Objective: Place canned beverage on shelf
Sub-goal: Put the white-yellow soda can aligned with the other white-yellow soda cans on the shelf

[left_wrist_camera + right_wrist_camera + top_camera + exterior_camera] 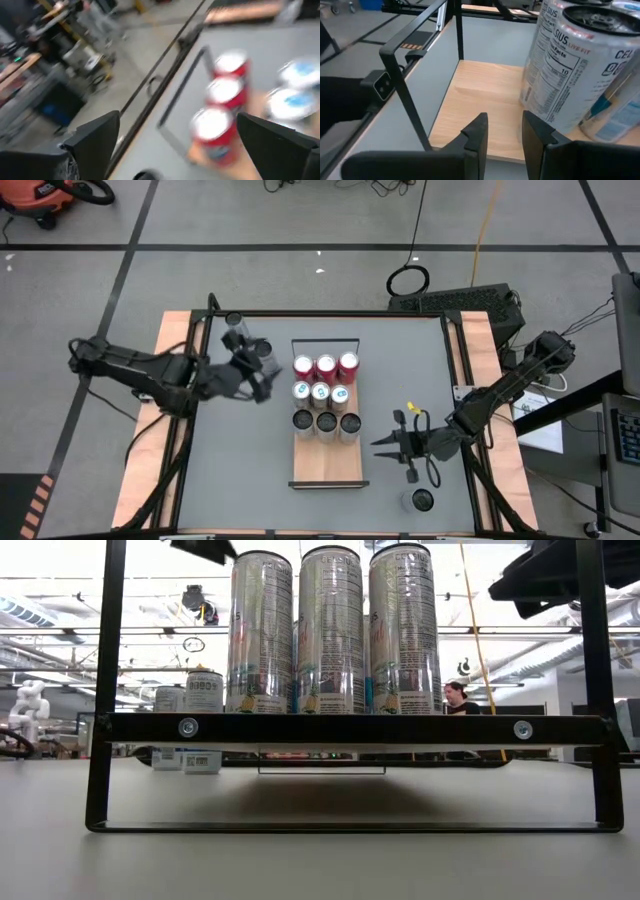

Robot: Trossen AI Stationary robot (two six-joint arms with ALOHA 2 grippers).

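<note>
- A grey surface (240, 450) with pale wooden side strips stands on a grey floor crossed by dark tape lines; the low view looks into a workshop behind, where a person (457, 696) sits far back.
- The shelf (327, 460), a long light-wood board, lies in the middle of the surface, with a thin black wire rail (325, 342) at its far short end.
- Nine cans stand on it in three rows of three: three red-topped cans (325, 366) nearest the rail, three white-and-teal cans (320, 392) in the middle, three dark-topped silver cans (326, 423) next. The near part of the board is bare.
- Three more cans are off the shelf: one dark-topped can (421, 500) on the surface near the right arm, two others at the far left corner.
- Readable print on the nearest silver can in the right wrist view: "SIUS", "LIVE FIT", "Facts", "10", and "CEL" cut off at the edge.
- The left tool (262, 370) hovers just left of the red-topped row; its fingers are spread wide and hold nothing. The left wrist view is blurred, so labels there cannot be read.
- The right tool (383, 444) points at the shelf's near right side, fingers (479, 134) narrowed to a small gap and empty.
- In the low view only three tall cans show fully; the rows behind them are hidden.
</note>
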